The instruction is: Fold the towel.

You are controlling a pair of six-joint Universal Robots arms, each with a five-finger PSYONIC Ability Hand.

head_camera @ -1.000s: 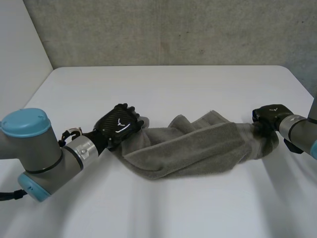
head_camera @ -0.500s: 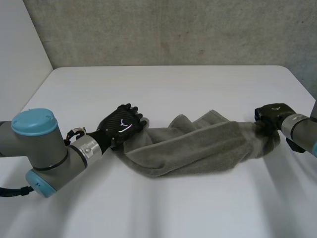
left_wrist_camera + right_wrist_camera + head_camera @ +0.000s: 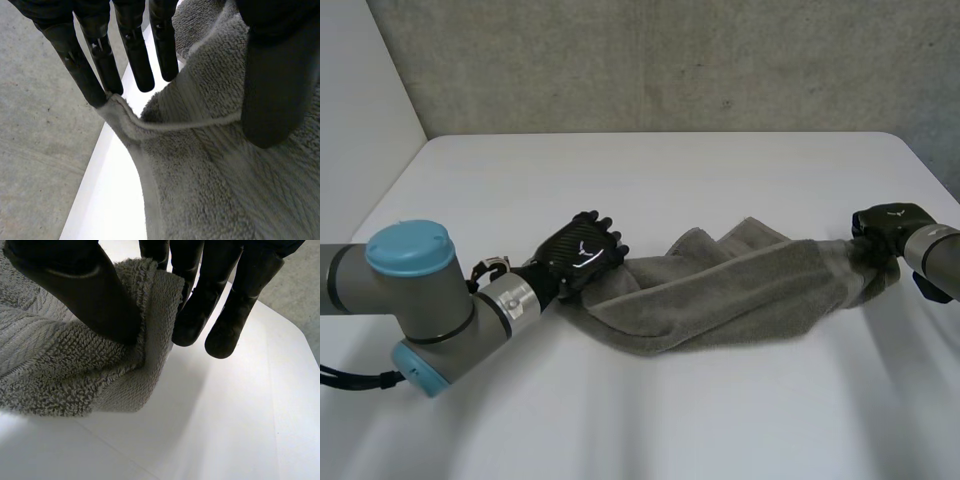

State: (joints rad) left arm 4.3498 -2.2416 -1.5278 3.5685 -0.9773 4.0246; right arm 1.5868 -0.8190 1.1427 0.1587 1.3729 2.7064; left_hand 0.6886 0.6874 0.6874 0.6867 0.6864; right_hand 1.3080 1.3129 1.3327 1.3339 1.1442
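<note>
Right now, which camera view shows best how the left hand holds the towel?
The left wrist view: the left hand pinches the towel between thumb and fingers. The head view shows that hand's back; the right wrist view, the right hand at the other end.

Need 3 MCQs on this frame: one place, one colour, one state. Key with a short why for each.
1. Where on the towel is the left hand?
A. its middle
B. its left end
C. apart from it

2. What colour is the towel?
A. grey
B. red
C. blue

3. The right hand is:
A. open
B. shut, holding nothing
C. shut on the towel

Key:
1 B, the head view has it at the towel's left end.
2 A, the cloth is grey in every view.
3 C, its own wrist view shows thumb and fingers pinching the towel's edge.
</note>
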